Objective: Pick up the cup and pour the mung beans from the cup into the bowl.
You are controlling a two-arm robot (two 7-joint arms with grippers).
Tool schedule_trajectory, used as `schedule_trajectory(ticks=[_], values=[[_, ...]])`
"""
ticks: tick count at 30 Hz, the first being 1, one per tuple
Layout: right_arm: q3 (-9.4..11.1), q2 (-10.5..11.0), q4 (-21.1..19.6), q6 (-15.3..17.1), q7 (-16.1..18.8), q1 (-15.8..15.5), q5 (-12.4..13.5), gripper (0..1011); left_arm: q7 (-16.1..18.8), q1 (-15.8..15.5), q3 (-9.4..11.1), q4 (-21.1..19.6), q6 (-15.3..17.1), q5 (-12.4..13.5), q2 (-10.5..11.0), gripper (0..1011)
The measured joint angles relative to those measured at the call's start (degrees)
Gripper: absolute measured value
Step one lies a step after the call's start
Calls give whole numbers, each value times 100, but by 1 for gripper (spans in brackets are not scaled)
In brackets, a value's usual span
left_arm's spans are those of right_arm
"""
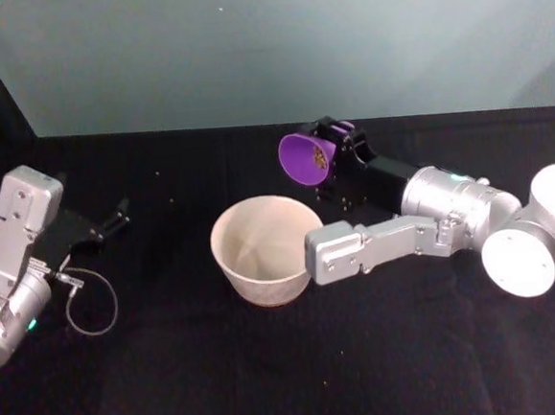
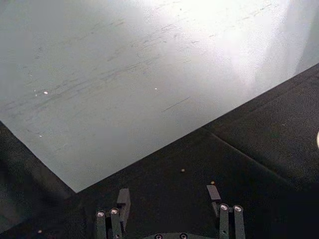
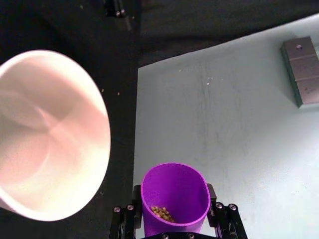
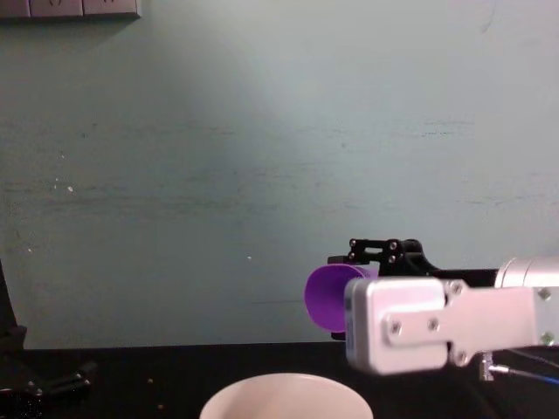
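My right gripper [image 1: 335, 147] is shut on the purple cup [image 1: 304, 157], which is held in the air and tipped on its side, its mouth facing left. It hangs above and just behind the right rim of the pale bowl [image 1: 262, 249]. Mung beans [image 3: 162, 213] lie in a small heap inside the cup [image 3: 174, 196], held between the right gripper [image 3: 174, 211]. The bowl [image 3: 45, 134] looks empty inside. From the chest, the cup [image 4: 327, 297] hovers above the bowl's rim [image 4: 288, 384]. My left gripper [image 1: 115, 220] is held open just above the black table at the left, far from the bowl.
A black cloth covers the table [image 1: 271, 371]. A pale wall [image 1: 274, 44] rises right behind it. A few stray beans [image 2: 183, 171] lie on the cloth near the left gripper [image 2: 169, 199]. A thin cable loop [image 1: 93, 304] hangs by the left arm.
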Motion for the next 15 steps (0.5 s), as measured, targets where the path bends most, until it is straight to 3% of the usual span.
schedule_trajectory(ticks=[15], values=[[-321, 63, -155, 94, -336, -9, -1118, 729, 0, 0, 0, 0, 0, 0, 0, 1000]])
